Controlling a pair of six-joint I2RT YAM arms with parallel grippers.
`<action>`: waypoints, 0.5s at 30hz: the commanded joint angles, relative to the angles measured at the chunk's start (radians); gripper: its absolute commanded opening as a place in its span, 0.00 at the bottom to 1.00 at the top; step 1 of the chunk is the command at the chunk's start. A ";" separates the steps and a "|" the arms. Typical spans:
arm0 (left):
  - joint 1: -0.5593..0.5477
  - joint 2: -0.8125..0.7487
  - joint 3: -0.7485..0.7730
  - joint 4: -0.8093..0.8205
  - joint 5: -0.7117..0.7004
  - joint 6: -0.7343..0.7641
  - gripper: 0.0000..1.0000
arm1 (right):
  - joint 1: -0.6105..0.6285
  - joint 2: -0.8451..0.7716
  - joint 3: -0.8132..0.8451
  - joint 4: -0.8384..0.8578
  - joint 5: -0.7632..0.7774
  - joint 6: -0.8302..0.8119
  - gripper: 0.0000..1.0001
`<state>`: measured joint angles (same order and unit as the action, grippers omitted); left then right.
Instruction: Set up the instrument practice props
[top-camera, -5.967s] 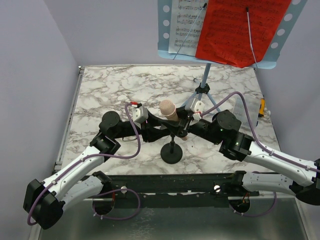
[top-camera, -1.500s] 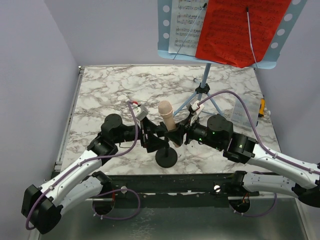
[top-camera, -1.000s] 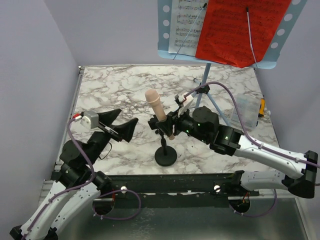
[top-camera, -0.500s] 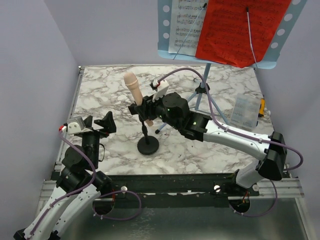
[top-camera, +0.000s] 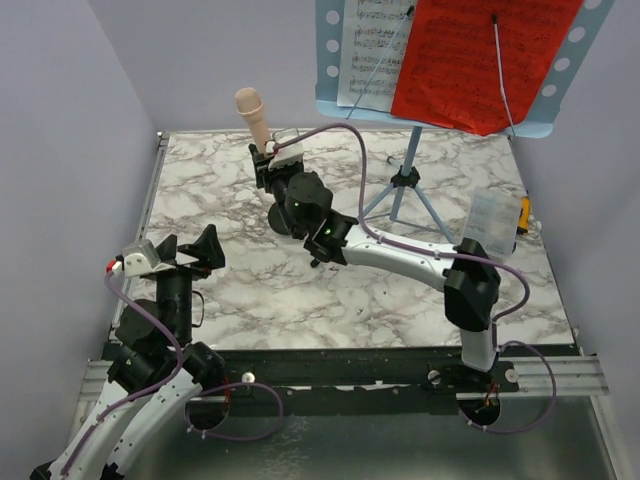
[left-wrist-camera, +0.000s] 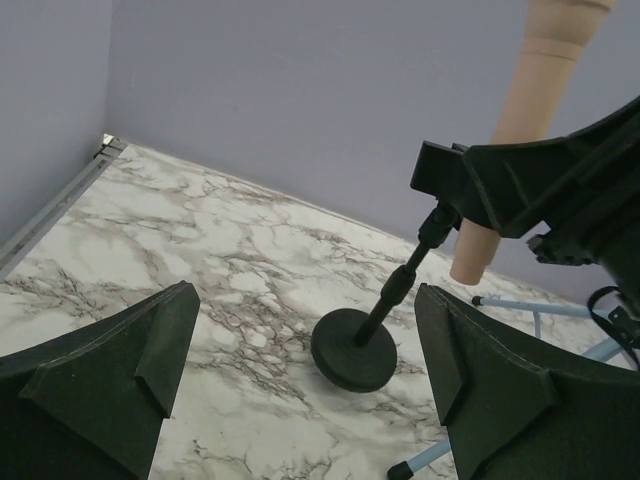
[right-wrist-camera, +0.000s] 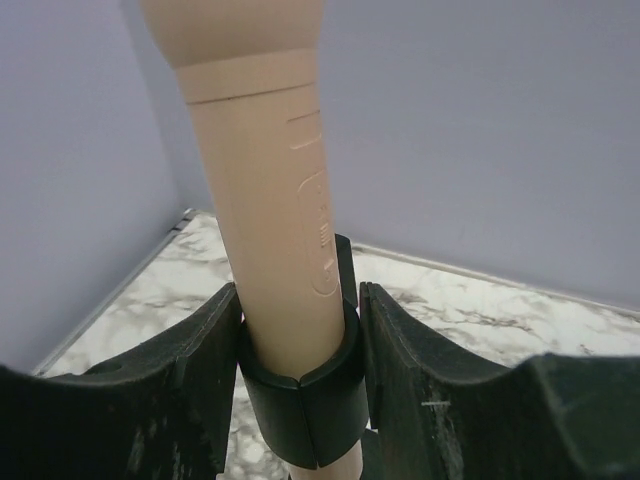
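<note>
The pinkish-beige microphone (top-camera: 251, 110) (right-wrist-camera: 262, 170) stands in its black clip (right-wrist-camera: 300, 405) at the back left of the table. My right gripper (top-camera: 270, 168) (right-wrist-camera: 300, 390) is shut on that clip, one finger on each side. In the left wrist view the black round base (left-wrist-camera: 353, 348) is in the air above the marble with its rod leaning up to the clip. My left gripper (top-camera: 186, 254) (left-wrist-camera: 305, 330) is open and holds nothing, near the front left. The light blue music stand (top-camera: 330, 100) holds white sheet music (top-camera: 368, 50) and a red sheet (top-camera: 480, 60).
The stand's tripod legs (top-camera: 400, 190) (left-wrist-camera: 540, 308) spread on the marble right of the microphone base. A small clear box (top-camera: 490, 222) stands at the right edge. My right arm stretches diagonally across the table's middle. Purple walls enclose the left, the back and the right.
My right arm has carried the microphone and its stand from the middle front to the back left. My left gripper has opened and moved away to the front left.
</note>
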<state>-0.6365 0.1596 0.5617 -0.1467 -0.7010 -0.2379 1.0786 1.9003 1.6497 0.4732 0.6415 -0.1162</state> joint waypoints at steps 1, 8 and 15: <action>0.000 -0.005 -0.006 -0.019 0.009 0.002 0.98 | -0.008 0.098 0.085 0.341 0.193 -0.183 0.00; -0.002 0.000 -0.006 -0.021 0.028 0.002 0.98 | -0.022 0.181 0.075 0.533 0.257 -0.236 0.00; -0.002 0.005 -0.004 -0.023 0.037 0.003 0.98 | -0.027 0.183 -0.002 0.623 0.316 -0.227 0.00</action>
<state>-0.6365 0.1600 0.5617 -0.1604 -0.6899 -0.2386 1.0538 2.1040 1.6707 0.9131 0.8978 -0.3424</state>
